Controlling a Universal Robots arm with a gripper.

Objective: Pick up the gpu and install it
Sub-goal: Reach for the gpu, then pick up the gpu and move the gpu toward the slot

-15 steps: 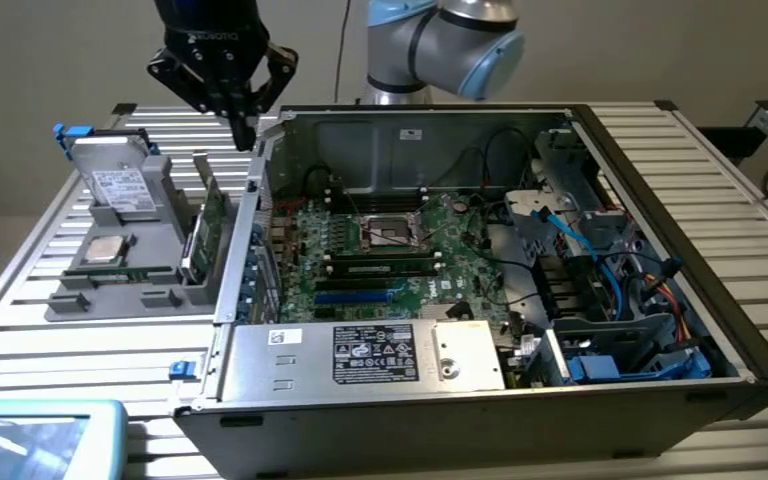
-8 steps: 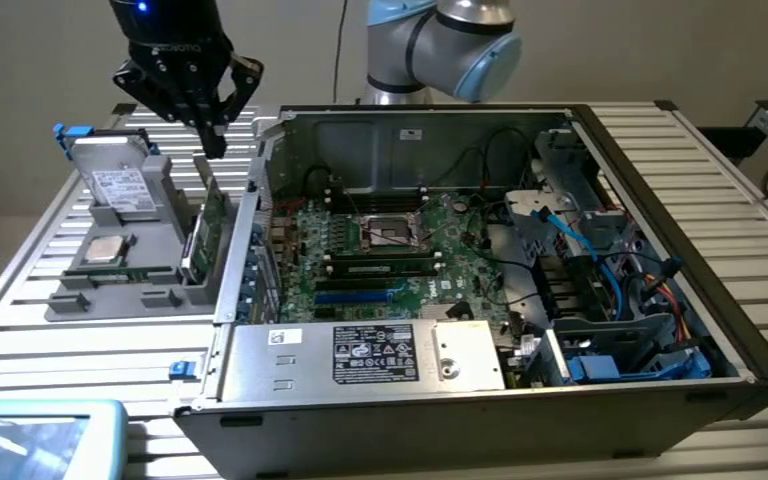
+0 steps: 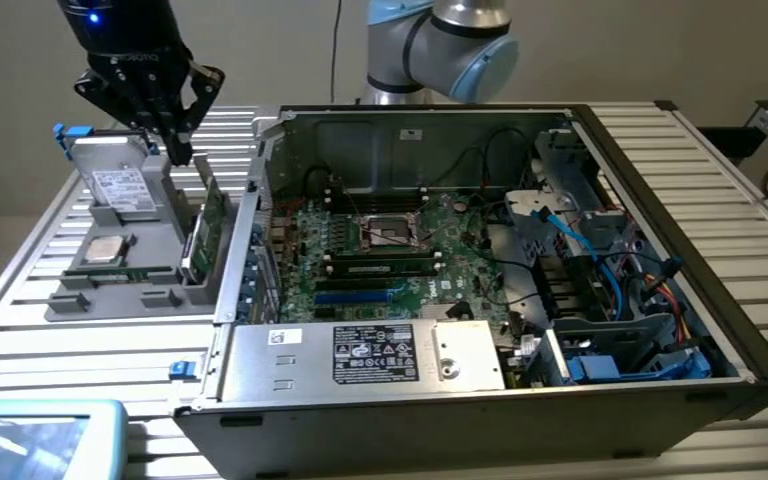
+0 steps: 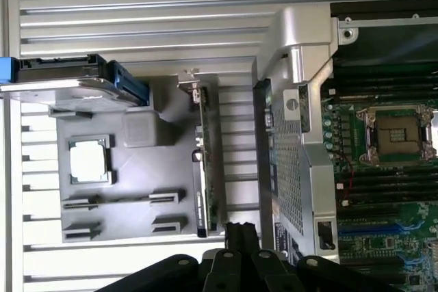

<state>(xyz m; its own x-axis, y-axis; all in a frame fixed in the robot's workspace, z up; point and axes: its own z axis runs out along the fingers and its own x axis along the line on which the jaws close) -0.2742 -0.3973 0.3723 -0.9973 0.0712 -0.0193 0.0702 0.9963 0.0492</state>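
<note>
Soft, even indoor light, pale sheen on the slatted table (image 4: 137, 5), light shadow inside the computer case (image 3: 357, 140).

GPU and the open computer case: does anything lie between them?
Nothing. In the wrist view, only a bare strip of slatted table separates the gpu from the case.

The brand ROBOTIQ can be read on the gripper. The black label (image 3: 373, 353) on the power supply (image 3: 471, 352) bears white print too fine to make out. The same applies to the white label (image 3: 120, 187) on the hard drive (image 3: 91, 160).
</note>
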